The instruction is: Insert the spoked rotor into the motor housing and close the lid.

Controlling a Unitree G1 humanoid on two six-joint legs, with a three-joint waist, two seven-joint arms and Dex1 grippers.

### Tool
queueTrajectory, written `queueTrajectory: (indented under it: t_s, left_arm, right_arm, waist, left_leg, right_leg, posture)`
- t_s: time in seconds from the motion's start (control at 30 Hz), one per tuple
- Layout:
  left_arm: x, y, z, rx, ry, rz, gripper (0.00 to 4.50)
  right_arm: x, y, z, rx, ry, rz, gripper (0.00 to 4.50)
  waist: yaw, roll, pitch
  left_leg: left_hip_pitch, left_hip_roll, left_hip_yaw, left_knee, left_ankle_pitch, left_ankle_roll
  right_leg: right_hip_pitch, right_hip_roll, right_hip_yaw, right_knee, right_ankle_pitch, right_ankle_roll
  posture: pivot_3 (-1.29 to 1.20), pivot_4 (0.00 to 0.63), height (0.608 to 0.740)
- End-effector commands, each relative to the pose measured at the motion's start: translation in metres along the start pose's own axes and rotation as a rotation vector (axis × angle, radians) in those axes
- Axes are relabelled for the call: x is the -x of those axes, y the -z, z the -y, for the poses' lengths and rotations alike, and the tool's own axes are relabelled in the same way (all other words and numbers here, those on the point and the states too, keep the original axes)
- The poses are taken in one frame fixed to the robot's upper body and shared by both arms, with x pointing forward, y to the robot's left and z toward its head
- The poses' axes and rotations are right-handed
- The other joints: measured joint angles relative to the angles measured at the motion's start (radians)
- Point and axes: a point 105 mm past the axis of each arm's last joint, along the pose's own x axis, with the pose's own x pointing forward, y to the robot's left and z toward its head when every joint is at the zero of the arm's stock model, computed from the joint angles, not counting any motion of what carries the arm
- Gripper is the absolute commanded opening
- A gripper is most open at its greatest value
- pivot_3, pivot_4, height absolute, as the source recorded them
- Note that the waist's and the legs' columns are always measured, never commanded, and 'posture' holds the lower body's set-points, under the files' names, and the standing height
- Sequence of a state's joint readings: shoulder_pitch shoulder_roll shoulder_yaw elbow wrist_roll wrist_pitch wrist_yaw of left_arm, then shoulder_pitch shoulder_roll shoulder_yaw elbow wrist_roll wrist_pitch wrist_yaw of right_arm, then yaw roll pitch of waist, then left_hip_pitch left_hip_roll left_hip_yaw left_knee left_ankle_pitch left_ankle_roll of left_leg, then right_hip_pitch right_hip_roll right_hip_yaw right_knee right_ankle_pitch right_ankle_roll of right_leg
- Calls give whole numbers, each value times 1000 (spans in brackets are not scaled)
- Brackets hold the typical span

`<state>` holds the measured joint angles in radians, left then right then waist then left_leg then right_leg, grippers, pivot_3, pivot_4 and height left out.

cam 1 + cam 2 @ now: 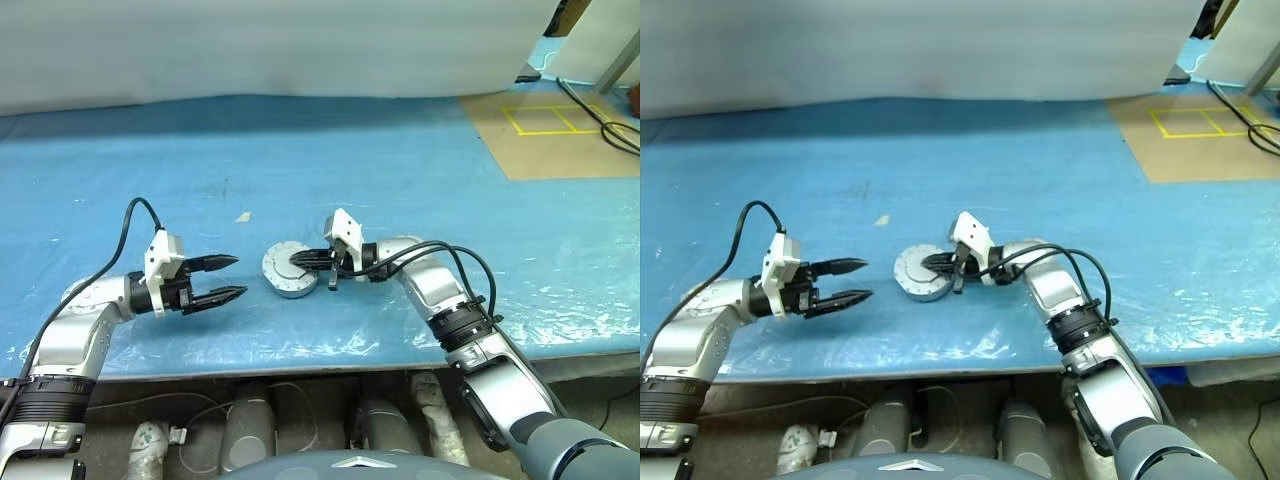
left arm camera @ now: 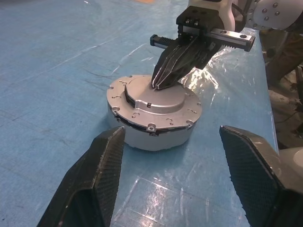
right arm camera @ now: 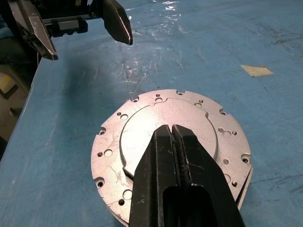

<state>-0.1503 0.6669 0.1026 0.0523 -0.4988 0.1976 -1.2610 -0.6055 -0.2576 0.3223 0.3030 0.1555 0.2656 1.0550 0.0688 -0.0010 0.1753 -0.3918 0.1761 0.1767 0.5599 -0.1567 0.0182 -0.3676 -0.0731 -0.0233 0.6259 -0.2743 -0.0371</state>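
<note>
On the blue plastic sheet (image 1: pixel 420 180), the motor housing (image 2: pixel 156 137) sat near the front edge, its lid (image 3: pixel 165 123) folded down flat on top. The right gripper (image 3: pixel 173 135), pinched fully closed and holding nothing, rested its tips on the lid's smooth grey face. The left gripper (image 1: pixel 232 279) hung spread wide and empty, at about nine o'clock from the housing and apart from it. The assembly looked like rigid, fairly heavy metal, smooth and likely slippery; its flanged rim seemed the surest place to grip.
</note>
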Motion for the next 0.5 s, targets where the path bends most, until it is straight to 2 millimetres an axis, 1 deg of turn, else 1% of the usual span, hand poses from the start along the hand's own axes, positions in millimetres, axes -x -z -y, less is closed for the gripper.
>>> queueTrajectory:
  t_s: [0.03,0.13,0.2,0.3,0.37,0.43,0.5]
  left_arm:
    - [-3,-9,5,-44,16,18,3343]
    - [-5,-10,5,-44,14,24,3343]
    - [-5,-10,5,-44,13,28,3343]
    - [-6,-12,5,-38,12,38,3343]
    - [-6,-16,7,-15,13,74,3343]
    - [-7,-19,10,0,21,89,3385]
    - [-6,-17,11,-2,17,80,3385]
  right_arm:
    - [5,-17,-5,15,-14,45,0]
    - [9,-26,-6,45,-8,47,0]
    - [13,-31,-9,31,-26,64,0]
    - [21,-45,-11,71,-38,89,0]
    - [24,-55,-17,94,-77,109,0]
    - [23,-56,-16,106,-76,114,402]
    - [19,-49,-9,111,-41,100,866]
  waist:
    - [1,0,0]
    - [1,0,0]
    - [1,0,0]
    - [2,0,0]
    - [2,0,0]
    - [1,0,0]
    - [0,0,0]
  left_leg:
    - [-1,0,0,0,0,0]
    - [-7,0,0,0,1,-2]
    - [-13,-1,0,0,2,-2]
    - [-15,-1,0,0,2,-2]
    - [-16,0,0,0,1,-1]
    - [-16,0,0,0,1,-1]
    - [-15,0,0,1,1,-1]
  right_leg:
    - [0,0,0,0,0,0]
    - [-5,0,0,-1,0,0]
    - [-10,0,-1,-1,0,0]
    - [-13,0,-1,-1,0,0]
    - [-14,0,-1,0,0,0]
    - [-14,0,-1,0,0,0]
    - [-14,0,-1,0,0,0]
  posture:
    - [0,150,740]
    - [0,150,740]
    - [0,150,740]
    - [0,150,740]
    - [0,150,740]
    - [0,150,740]
    - [0,150,740]
